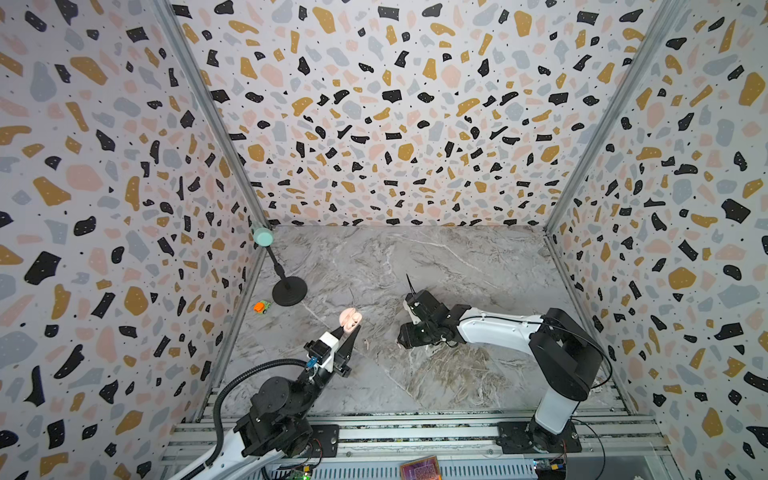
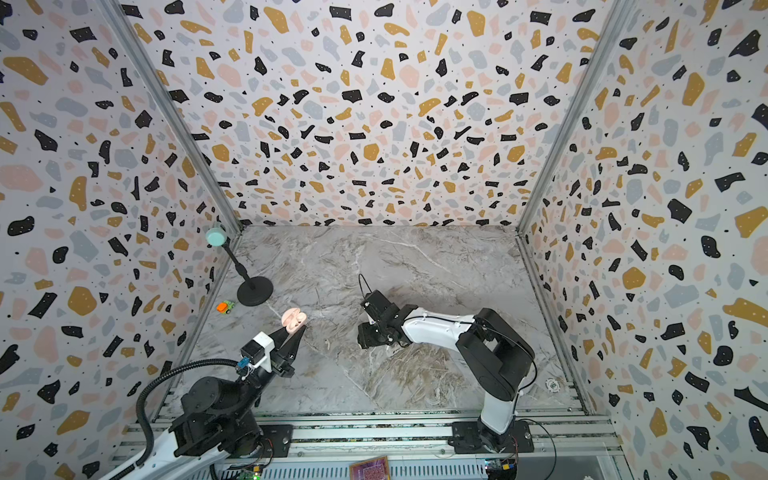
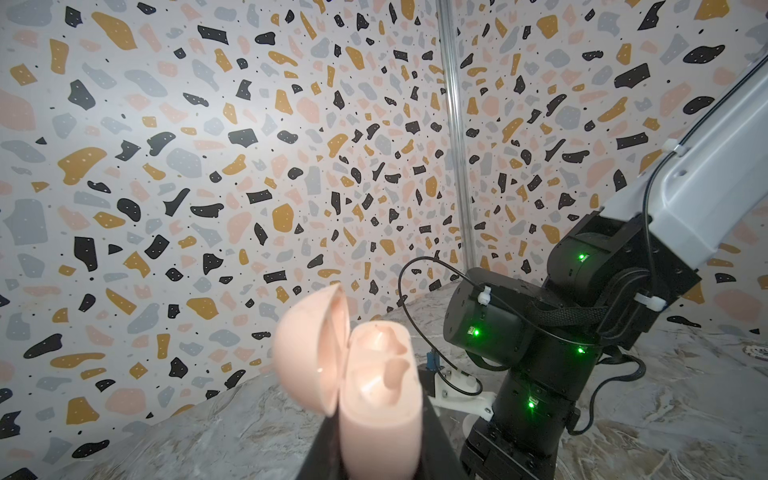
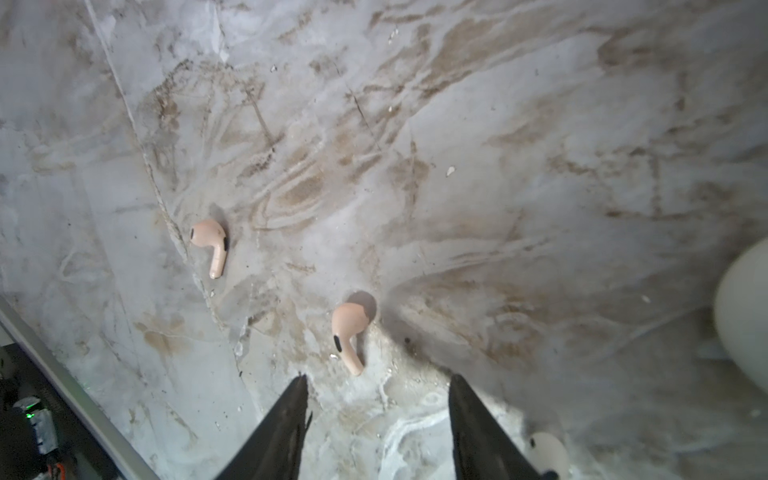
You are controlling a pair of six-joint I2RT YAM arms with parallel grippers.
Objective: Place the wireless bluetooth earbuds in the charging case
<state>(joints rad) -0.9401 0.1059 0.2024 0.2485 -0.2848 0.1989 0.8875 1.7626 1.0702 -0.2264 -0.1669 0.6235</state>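
The right gripper [image 4: 379, 376] hung low over the tabletop [image 4: 540, 124] with its jaws spread and nothing between them. It pointed down at the nearer earbud [image 4: 348, 332], which lay on its side just beyond the fingertips, stem toward the gripper. That spread looked suited to straddling the small bud before closing on it. A second earbud [image 4: 210, 245] lay apart from the first, also flat on the marble. In a top view one earbud [image 1: 366, 343] showed as a pale speck between the two arms, left of the right gripper. At the edge of the right wrist view sat a pale rounded shape [image 4: 744, 324]; it may have been another case, but too little showed to tell.

The left gripper [image 1: 348, 332] was pinching the pink charging case [image 1: 350, 319] by its lower body and held it raised above the tabletop, left of centre. In the left wrist view the case [image 3: 374, 395] stood upright, lid swung open to one side, both moulded wells empty. It was presumably held so that a bud could be lowered in without the case sliding. Neither earbud was in the case yet.
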